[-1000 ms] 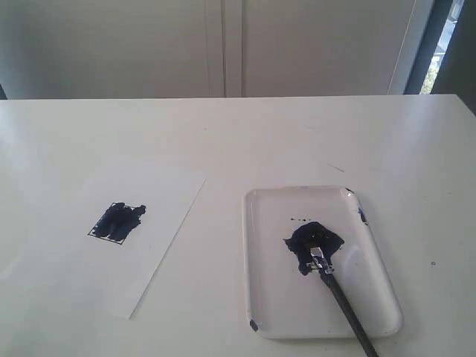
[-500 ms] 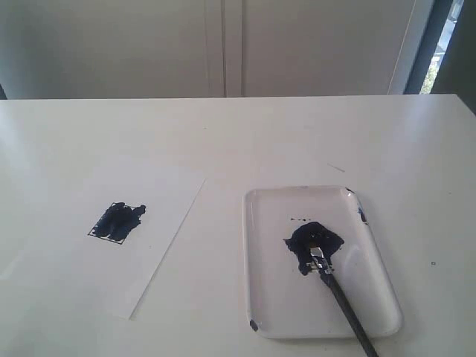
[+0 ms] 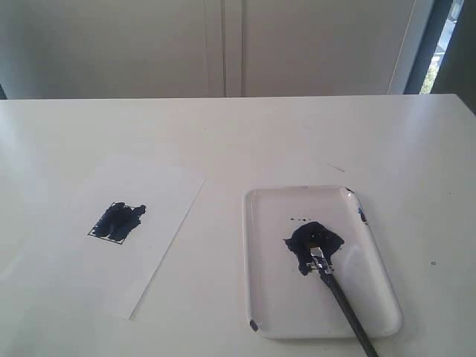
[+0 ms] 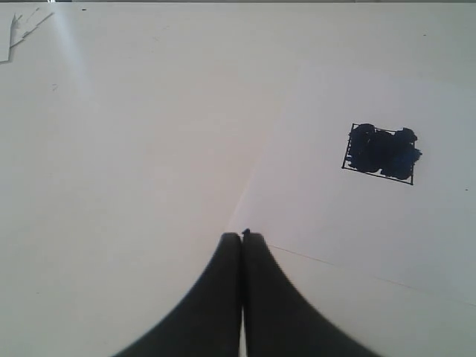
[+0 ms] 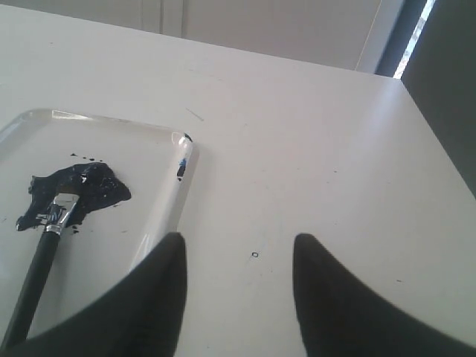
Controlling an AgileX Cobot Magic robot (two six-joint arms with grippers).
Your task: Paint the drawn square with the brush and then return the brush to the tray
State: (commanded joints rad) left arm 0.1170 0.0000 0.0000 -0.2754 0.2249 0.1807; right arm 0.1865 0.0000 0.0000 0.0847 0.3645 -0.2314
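the brush [image 3: 342,297] lies in the tray [image 3: 269,297], left claw [image 4: 242,236] pressed together, right claw [image 5: 239,238] spread apart

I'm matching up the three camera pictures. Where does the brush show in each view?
Exterior view: the brush lies on the tray, right of the paper, tip in the paint blot.
Left wrist view: not in it; only the painted square on the paper shows.
Right wrist view: the brush lies on the tray, tip in the same blot.
Shared landmark: the paint blot, in the exterior and right wrist views.
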